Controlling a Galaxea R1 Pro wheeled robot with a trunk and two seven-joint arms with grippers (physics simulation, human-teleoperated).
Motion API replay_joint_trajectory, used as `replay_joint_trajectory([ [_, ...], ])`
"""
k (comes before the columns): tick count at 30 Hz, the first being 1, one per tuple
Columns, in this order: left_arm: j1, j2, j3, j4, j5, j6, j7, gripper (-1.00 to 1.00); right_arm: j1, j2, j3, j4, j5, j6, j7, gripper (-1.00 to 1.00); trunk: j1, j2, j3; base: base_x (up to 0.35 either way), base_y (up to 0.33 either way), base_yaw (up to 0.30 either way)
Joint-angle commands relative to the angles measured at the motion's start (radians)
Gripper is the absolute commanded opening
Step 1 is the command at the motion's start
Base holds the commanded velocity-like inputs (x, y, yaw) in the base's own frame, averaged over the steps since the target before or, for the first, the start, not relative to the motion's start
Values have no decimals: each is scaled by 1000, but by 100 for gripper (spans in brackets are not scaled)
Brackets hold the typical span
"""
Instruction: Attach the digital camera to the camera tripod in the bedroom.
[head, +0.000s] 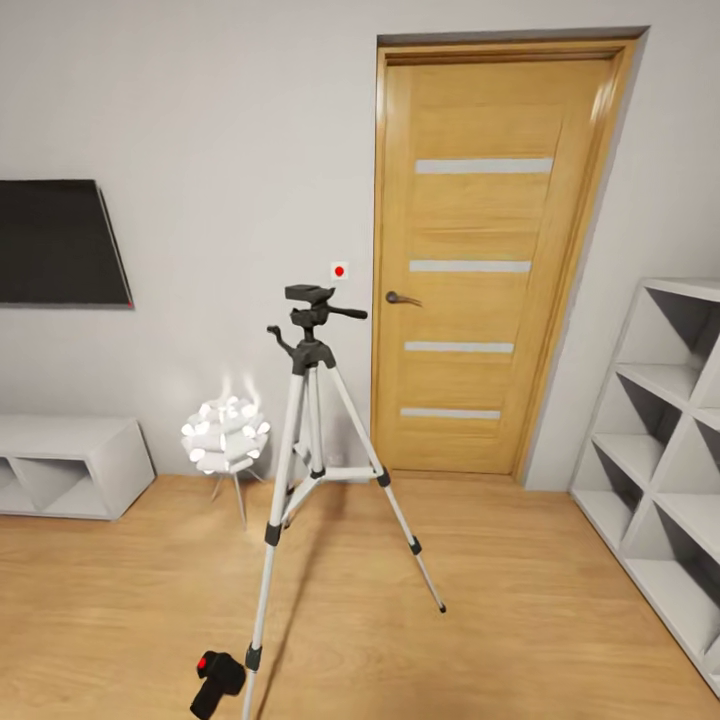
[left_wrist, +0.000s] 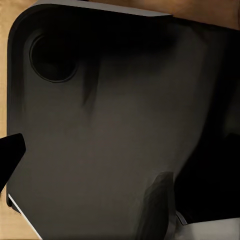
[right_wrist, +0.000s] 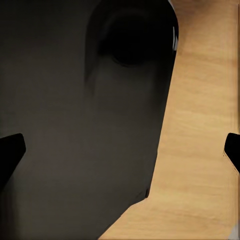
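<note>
The camera (head: 216, 679) lies on the floor (head: 520, 600) beside a tripod (head: 310, 420) leg, unpicked; the right gripper (right_wrist: 120, 145) looks open, the left gripper's state is unclear, so fetching the camera comes next.

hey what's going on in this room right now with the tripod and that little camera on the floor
Nothing is being handled yet. The camera tripod stands upright on the wood floor in front of a wooden door, its top mount bare. The digital camera lies on the floor beside the foot of the tripod's nearest leg, so it is not attached. The right hand looks open, with nothing between its fingertips; the left wrist view does not settle the left hand's state.
</note>
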Motion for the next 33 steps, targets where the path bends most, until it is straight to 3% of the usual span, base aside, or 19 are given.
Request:
replay_joint_trajectory([
  [1, 0, 0, 2, -1, 7, -1, 0, 100, 0, 0, 0, 0, 10, 0, 0, 100, 1, 0, -1, 324, 0, 0],
  [15, 0, 0, 3, -1, 6, -10, 0, 100, 0, 0, 0, 0, 10, 1, -1, 100, 1, 0, -1, 297, -74, 0],
  [27, 0, 0, 5, -3, 7, -13, 1, 100, 0, 2, -1, 0, 4, 0, -2, 100, 1, 0, -1, 34, -7, 18],
  [33, 0, 1, 9, -4, 50, -13, 2, 100, 0, 3, -1, 0, 3, 0, -2, 100, 1, 0, -1, 2, -1, 190],
])
